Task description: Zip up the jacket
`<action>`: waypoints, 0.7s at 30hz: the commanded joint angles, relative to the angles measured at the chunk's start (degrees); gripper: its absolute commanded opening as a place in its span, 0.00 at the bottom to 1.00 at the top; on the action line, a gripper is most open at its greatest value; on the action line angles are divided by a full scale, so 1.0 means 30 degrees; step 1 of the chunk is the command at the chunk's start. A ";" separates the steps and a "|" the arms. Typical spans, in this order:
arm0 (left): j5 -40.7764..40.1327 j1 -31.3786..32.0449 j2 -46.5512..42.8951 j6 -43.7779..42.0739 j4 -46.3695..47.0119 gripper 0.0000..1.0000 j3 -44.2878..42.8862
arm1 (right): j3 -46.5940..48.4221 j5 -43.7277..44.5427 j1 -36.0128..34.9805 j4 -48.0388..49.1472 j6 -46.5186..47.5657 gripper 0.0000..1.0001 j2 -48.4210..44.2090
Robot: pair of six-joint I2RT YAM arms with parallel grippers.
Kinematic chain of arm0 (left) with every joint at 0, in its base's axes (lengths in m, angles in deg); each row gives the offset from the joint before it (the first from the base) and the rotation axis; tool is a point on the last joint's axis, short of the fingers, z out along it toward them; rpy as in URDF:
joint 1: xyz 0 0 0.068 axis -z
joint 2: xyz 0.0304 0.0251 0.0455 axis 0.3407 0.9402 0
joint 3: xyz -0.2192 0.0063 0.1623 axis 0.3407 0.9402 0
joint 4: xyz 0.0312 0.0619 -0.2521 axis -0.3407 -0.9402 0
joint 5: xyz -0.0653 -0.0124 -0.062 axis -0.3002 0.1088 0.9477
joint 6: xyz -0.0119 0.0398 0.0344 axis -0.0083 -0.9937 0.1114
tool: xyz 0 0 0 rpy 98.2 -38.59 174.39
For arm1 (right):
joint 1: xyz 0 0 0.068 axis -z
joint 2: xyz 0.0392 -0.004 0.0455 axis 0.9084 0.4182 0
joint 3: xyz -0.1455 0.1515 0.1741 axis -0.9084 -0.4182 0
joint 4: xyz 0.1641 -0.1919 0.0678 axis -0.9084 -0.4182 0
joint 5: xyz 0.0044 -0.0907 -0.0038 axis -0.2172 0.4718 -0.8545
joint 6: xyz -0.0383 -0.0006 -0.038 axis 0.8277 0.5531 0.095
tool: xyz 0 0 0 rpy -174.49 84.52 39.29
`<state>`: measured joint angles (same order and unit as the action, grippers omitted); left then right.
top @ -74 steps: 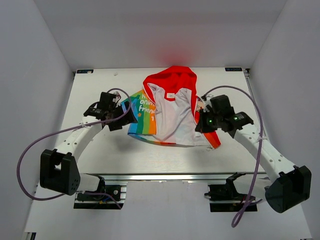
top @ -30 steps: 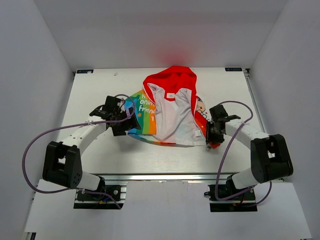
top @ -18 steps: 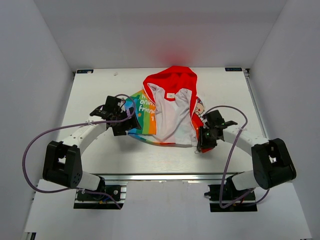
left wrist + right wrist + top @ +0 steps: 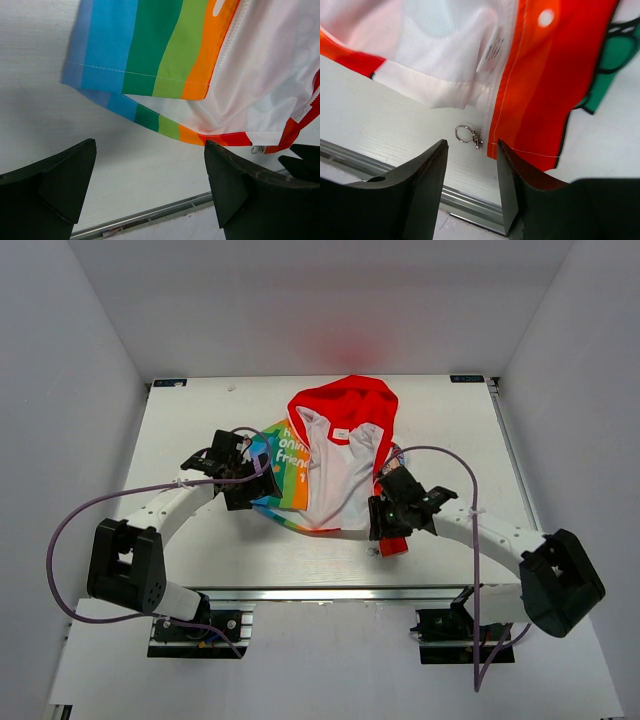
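**Near edge.** Aluminium rail (image 4: 330, 592) along the front of the white table (image 4: 190, 550).

**My right claw** (image 4: 470, 167). Fingers apart at a moderate gap, holding nothing. It hovers low over the bottom corner of the jacket's red front panel (image 4: 535, 85).

**Small metal zipper slider with ring pull** (image 4: 470, 136). It lies flat on the table just ahead of the gap between my right fingers, at the foot of the white zipper tape (image 4: 497, 75).

**My left claw** (image 4: 150, 150). Spread wide, empty, poised short of the rainbow-striped hem (image 4: 145, 82). The other zipper half runs beside the orange stripe.

**Child's hooded jacket** (image 4: 335, 475). It lies mid-table, spread open with the white lining up. The front is unzipped.

**Far end.** The red hood (image 4: 345, 398) points toward the back wall.

**Step in hand, as I judge it.** Lining up on the slider; nothing joined yet.

**Next move calls for:**
- closing my right fingers on the ring or the hem corner
- pinching the opposite hem with my left
- bringing the two zipper ends together squarely before any pull toward the hood
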<state>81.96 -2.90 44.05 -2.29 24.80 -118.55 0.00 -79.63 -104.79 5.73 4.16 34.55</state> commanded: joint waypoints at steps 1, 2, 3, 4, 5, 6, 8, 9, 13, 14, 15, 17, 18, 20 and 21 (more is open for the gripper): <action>-0.0231 0.0070 -0.0196 -0.0153 0.0140 0.98 -0.0554 | 0.1222 0.2133 -0.0044 -0.1236 -0.0065 0.50 -0.1070; -0.0231 0.0070 -0.0167 -0.0153 0.0140 0.98 -0.0554 | 0.1251 0.2483 -0.0044 -0.1355 0.0052 0.50 -0.1158; -0.0260 0.0070 -0.0167 -0.0153 0.0111 0.98 -0.0554 | 0.1281 0.2805 -0.0015 -0.1559 0.0053 0.51 -0.1304; -0.0260 0.0070 -0.0167 -0.0124 0.0111 0.98 -0.0525 | 0.1252 0.3128 -0.0015 -0.1735 0.0082 0.51 -0.1276; -0.0289 0.0070 -0.0167 -0.0153 0.0111 0.98 -0.0554 | 0.1223 0.3508 -0.0015 -0.2027 0.0140 0.52 -0.1218; -0.0289 0.0070 -0.0225 -0.0153 0.0082 0.98 -0.0554 | 0.1135 0.3599 -0.0015 -0.2146 0.0141 0.51 -0.1044; -0.0406 0.0070 -0.0225 -0.0153 0.0111 0.98 -0.0496 | 0.0960 0.3164 -0.0015 -0.2119 0.0345 0.51 -0.0809; -0.0378 0.0070 -0.0225 -0.0182 0.0082 0.98 -0.0467 | 0.0669 0.2957 -0.0015 -0.2030 0.0433 0.51 -0.0575; -0.0378 0.0071 -0.0255 -0.0153 0.0052 0.98 -0.0379 | -0.0093 0.1669 -0.0015 -0.1094 0.0696 0.49 -0.0193; -0.0348 0.0070 -0.0284 -0.0153 0.0110 0.98 -0.0349 | -0.0212 0.1347 -0.0044 -0.0889 0.0813 0.49 -0.0076; -0.0290 0.0070 -0.0284 -0.0153 0.0169 0.98 -0.0291 | -0.0358 0.1170 -0.0044 -0.0336 0.0901 0.49 0.0012; -0.0260 0.0070 -0.0226 -0.0153 0.0198 0.98 -0.0261 | -0.0652 0.0789 -0.0044 -0.0009 0.1107 0.48 0.0362; -0.0260 0.0070 -0.0225 -0.0153 0.0199 0.98 -0.0261 | -0.0711 0.0729 -0.0044 0.0079 0.1165 0.48 0.0509; -0.0260 0.0070 -0.0138 -0.0153 0.0169 0.98 -0.0319 | -0.0886 0.1135 -0.0044 0.0226 0.1166 0.48 0.1064; -0.0260 0.0070 -0.0137 -0.0153 0.0169 0.98 -0.0320 | -0.1003 0.1284 -0.0073 0.0255 0.1108 0.48 0.1213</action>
<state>81.52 -2.90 44.16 -2.31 24.80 -118.55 -2.17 -75.76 -104.74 4.05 6.72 36.80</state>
